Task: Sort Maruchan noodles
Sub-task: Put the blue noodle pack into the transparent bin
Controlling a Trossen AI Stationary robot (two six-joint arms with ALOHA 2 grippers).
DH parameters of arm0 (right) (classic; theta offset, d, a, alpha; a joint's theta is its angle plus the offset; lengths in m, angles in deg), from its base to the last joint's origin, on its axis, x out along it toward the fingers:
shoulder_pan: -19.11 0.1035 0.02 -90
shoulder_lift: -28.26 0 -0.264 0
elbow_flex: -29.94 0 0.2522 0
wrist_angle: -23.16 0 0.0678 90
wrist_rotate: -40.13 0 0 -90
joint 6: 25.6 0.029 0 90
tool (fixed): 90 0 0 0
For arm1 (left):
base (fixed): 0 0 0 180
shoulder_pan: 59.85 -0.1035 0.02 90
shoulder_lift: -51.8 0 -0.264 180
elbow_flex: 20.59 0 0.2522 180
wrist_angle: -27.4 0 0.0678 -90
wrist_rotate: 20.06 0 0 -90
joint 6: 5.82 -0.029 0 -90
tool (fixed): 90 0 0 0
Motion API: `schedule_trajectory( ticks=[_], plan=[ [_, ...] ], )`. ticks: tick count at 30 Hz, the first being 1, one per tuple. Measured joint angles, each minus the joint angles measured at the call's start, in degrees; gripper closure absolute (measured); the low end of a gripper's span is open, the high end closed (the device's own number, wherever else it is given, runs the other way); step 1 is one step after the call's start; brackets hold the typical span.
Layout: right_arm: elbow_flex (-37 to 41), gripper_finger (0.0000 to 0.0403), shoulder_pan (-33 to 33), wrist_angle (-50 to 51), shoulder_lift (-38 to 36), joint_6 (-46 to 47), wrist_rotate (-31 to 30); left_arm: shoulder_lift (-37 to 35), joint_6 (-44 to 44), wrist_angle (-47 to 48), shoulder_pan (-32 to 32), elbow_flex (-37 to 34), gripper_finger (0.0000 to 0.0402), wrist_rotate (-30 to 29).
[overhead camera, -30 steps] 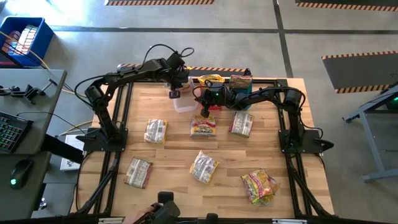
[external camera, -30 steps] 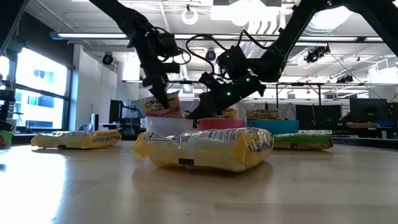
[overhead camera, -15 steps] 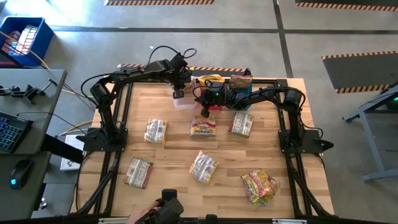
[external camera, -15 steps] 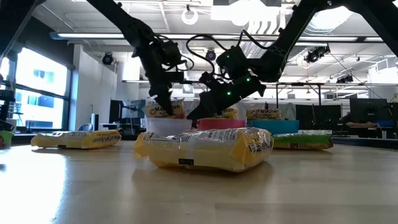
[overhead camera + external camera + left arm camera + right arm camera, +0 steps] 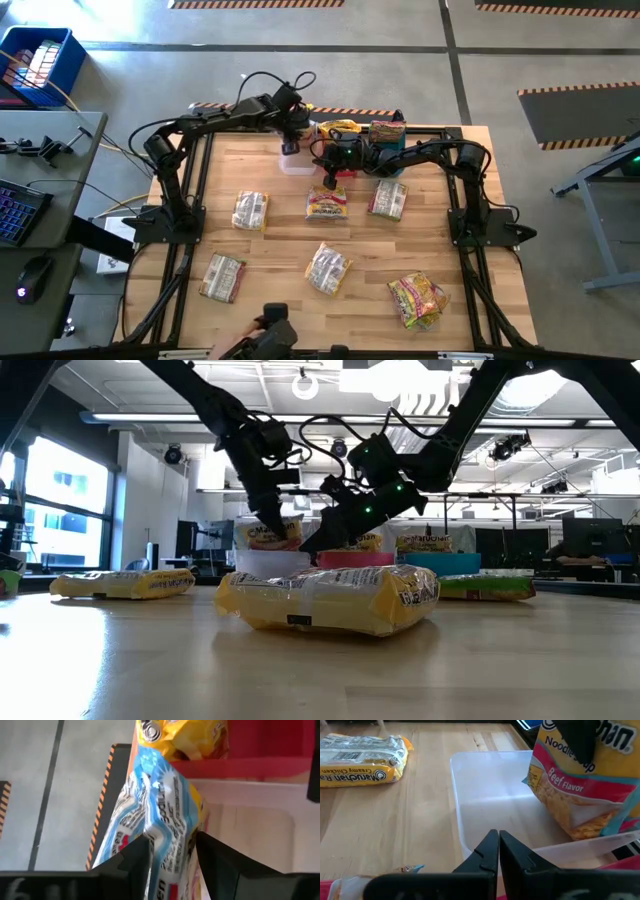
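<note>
Left pincer (image 5: pixel 291 133) lowered over clear bin (image 5: pixel 297 166), fingers now parted around beef packet (image 5: pixel 272 536); right pincer (image 5: pixel 496 851) shut, empty.

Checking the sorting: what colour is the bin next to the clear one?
Red; the red bin beside the clear bin shows best in the left wrist view.

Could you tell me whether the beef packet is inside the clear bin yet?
Inside: the beef packet stands upright in the clear bin, with the left gripper astride it.

Three bins (image 5: pixel 345 145) are sitting in a row along the table's (image 5: pixel 280 250) far edge, one packet (image 5: pixel 272 537) is standing in the leftmost, and six packets (image 5: pixel 327 267) are lying scattered nearer.
</note>
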State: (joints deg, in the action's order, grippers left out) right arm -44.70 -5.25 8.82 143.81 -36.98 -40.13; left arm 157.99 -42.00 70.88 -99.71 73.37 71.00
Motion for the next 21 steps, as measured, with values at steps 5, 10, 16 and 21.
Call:
schedule_trajectory(
  ticks=[5,10,16,21],
  plan=[
    [0.0,0.0403,0.0,-0.2,0.0,0.4,0.2,0.8,0.1,-0.4,0.3,0.0,0.0266,1.3],
    [0.0,0.0403,0.0,-0.3,0.0,0.7,0.4,1.1,0.1,-1.0,0.3,0.0,0.0266,2.7],
    [0.0,0.0403,0.0,-0.4,0.0,0.7,0.4,1.8,0.1,-2.4,0.4,0.0,0.0273,3.2],
    [0.0,0.0403,0.0,-0.4,0.0,0.7,0.4,4.2,1.1,-4.0,0.1,0.1,0.0269,2.7]
  ],
)
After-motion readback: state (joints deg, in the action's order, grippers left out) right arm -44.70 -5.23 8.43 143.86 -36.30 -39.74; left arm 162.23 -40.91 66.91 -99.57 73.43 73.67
